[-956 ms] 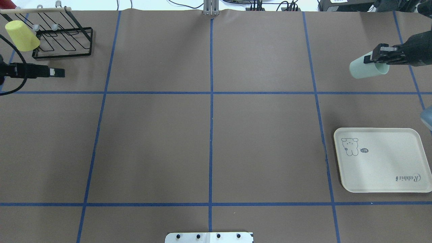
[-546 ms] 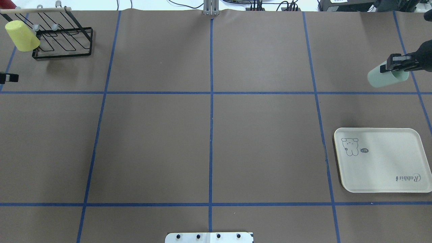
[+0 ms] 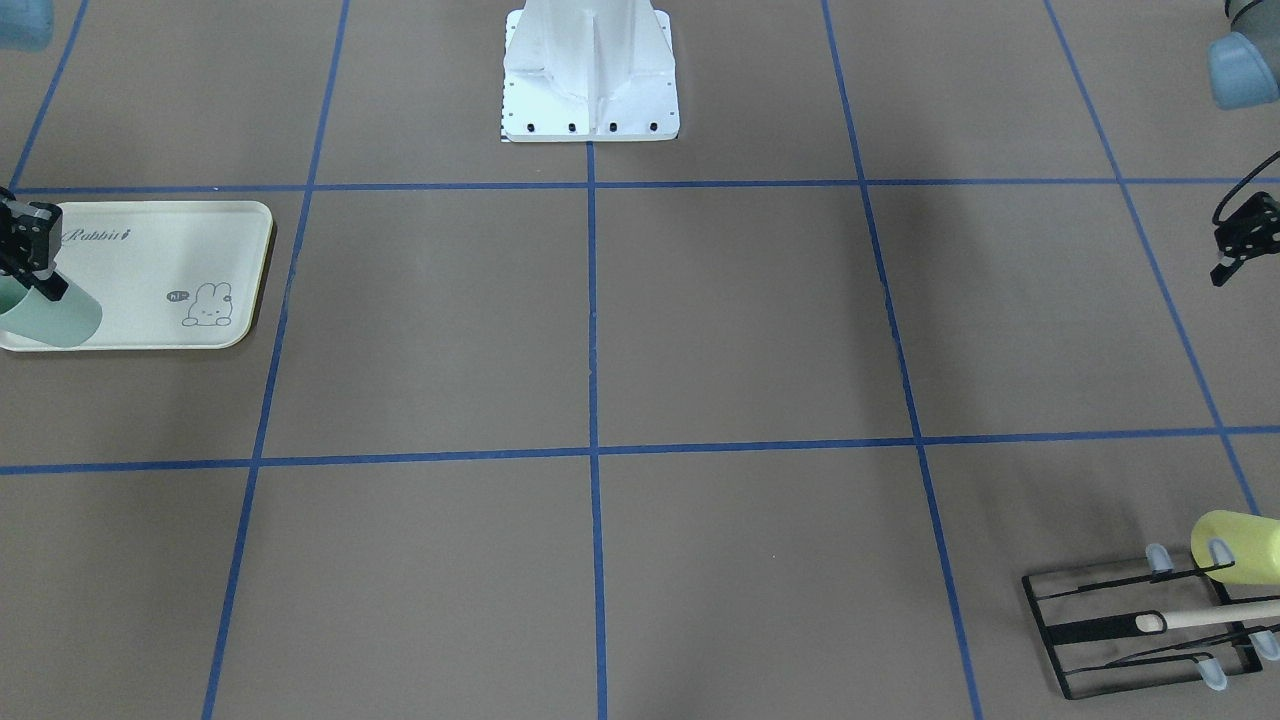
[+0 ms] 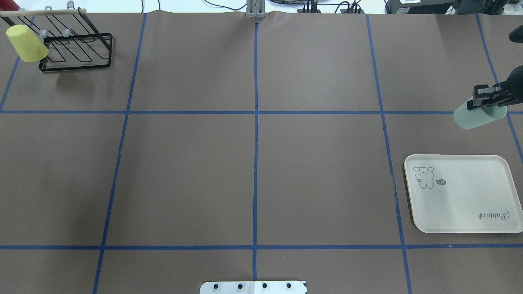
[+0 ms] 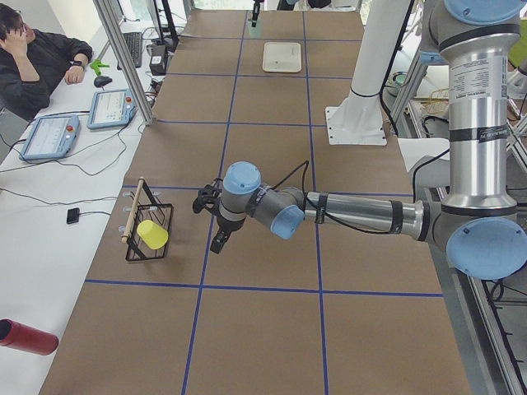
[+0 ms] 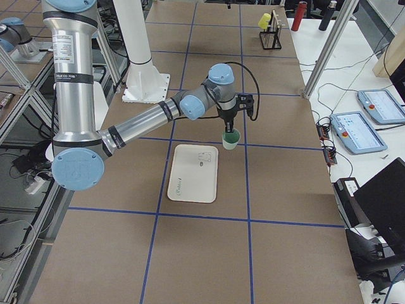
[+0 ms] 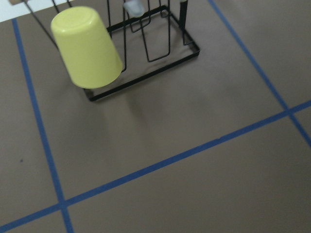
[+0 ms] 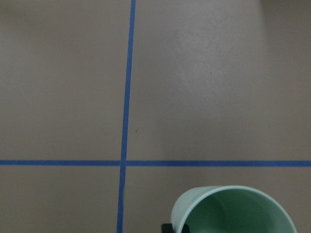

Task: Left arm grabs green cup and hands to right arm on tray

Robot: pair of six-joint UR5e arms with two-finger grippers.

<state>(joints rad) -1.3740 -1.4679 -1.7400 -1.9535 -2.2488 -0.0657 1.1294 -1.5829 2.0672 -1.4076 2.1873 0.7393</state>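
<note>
My right gripper [image 4: 487, 101] is shut on the rim of the pale green cup [image 4: 474, 117] and holds it tilted in the air, just beyond the far edge of the cream tray [image 4: 470, 204]. The front view shows the right gripper [image 3: 28, 255] and the cup [image 3: 55, 318] over the tray's [image 3: 150, 250] outer end. The right wrist view looks into the cup's open mouth [image 8: 233, 213]. My left gripper [image 3: 1228, 255] is empty, near the table's left edge and back from the rack. It shows edge-on, so I cannot tell whether it is open or shut.
A yellow cup [image 4: 26, 43] hangs upside down on a black wire rack [image 4: 77, 53] at the far left corner, and it shows large in the left wrist view [image 7: 87, 46]. Blue tape lines grid the brown table. The robot base plate [image 4: 253, 287] sits at the near middle edge.
My right gripper has carried the green cup to the right and nearer, towards the tray. My left gripper has drawn back out of the overhead view's left edge.
</note>
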